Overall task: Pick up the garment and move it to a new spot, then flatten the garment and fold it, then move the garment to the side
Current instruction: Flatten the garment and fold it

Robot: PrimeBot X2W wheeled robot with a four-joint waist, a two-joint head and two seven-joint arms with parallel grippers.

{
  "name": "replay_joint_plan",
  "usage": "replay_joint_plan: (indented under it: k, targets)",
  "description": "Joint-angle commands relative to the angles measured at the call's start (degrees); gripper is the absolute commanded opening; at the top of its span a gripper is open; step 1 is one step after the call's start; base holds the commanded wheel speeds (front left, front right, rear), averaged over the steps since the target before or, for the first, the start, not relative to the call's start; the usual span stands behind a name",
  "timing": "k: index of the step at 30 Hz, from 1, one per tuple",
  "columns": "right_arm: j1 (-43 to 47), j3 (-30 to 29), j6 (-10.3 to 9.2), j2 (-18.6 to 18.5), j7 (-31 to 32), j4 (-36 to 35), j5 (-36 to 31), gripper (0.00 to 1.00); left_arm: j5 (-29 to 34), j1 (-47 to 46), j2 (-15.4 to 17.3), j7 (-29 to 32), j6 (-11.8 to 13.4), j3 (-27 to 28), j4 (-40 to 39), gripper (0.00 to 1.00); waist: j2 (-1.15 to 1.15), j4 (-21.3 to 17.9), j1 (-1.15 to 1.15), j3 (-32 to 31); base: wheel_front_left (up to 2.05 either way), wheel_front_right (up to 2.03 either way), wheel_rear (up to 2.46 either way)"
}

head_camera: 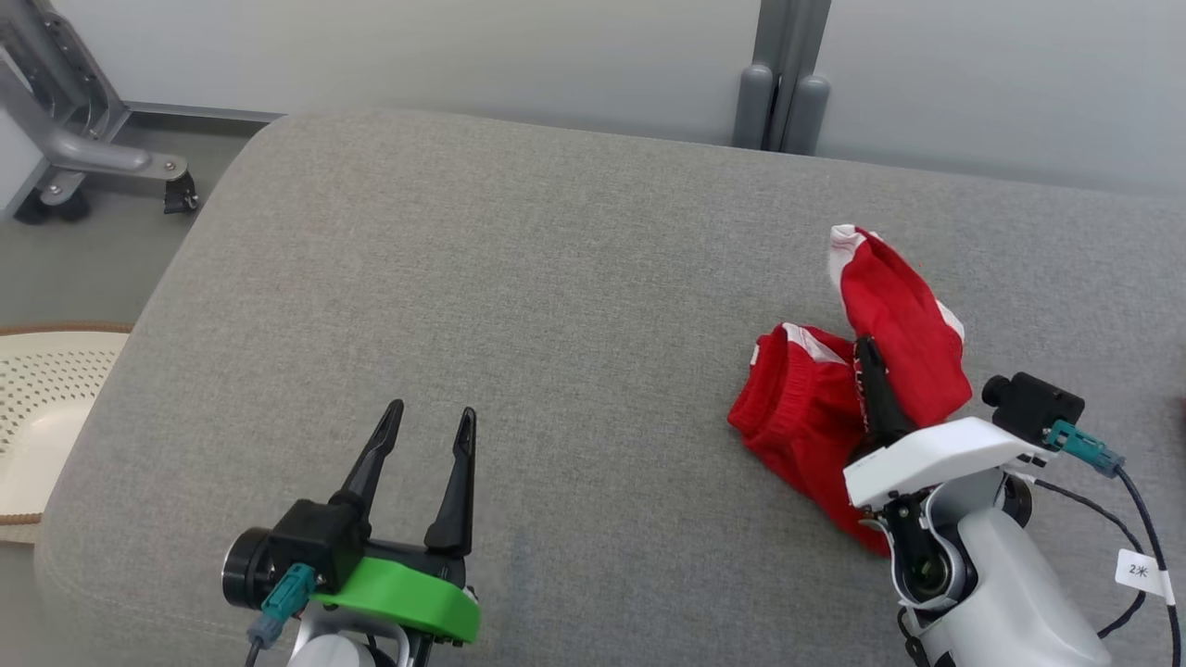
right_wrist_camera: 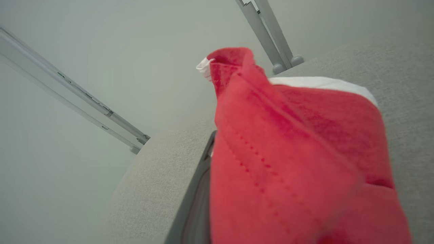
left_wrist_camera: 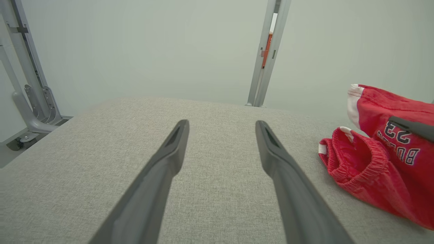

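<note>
Cushion [head_camera: 556, 278]: grey woven fabric, rounded far-left corner.
Garment [head_camera: 815, 408]: red shorts w/ white trim, elastic waist, dark lettering incl. "23". On cushion's right part, bunched up. One leg is raised off the cushion, the rest lies on it.
R gripper [head_camera: 864, 345]: over cushion's right part. Fingers pressed together, pinching the raised leg. In R wrist view the cloth drapes over the fingers.
L gripper [head_camera: 434, 412]: over cushion's near-left part. Fingers spread wide, nothing btwn them. Well apart from garment.
Metal frame [head_camera: 83, 139]: on wheels, on floor beyond cushion's far-left corner.
Basket [head_camera: 46, 398]: cream, perforated, beside cushion's left edge.
Post [head_camera: 783, 83]: grey, behind cushion's far edge.
</note>
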Motion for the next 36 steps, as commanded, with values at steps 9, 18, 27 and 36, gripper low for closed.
replay_joint_plan:
  k: [9,18,27,36]
  targets:
    - [1.3,4.7,-0.01,-0.2,2.0,-0.8,-0.8,1.00,-0.5,1.1,0.2,0.0,0.3,0.1,0.1,1.00,0.00,2.1,0.00,-0.1,0.00,0.00,0.00]
    - [0.4,9.8,-0.01,-0.2,3.9,1.4,-1.1,1.00,-0.7,1.4,0.2,0.0,0.3,0.7,-0.1,1.00,0.00,2.4,0.00,0.3,0.00,0.00,0.00]
    - [0.6,16.5,-0.02,-0.2,6.9,2.6,0.4,1.00,-0.6,1.1,0.2,0.0,0.4,0.5,0.0,1.00,0.00,1.1,0.00,0.4,0.00,0.00,0.00]
    - [1.8,22.0,-0.01,-0.7,12.8,-0.6,3.6,1.00,-1.2,1.4,0.2,0.0,0.1,1.2,-0.1,1.00,0.00,-1.8,0.00,-0.5,0.00,0.00,0.00]
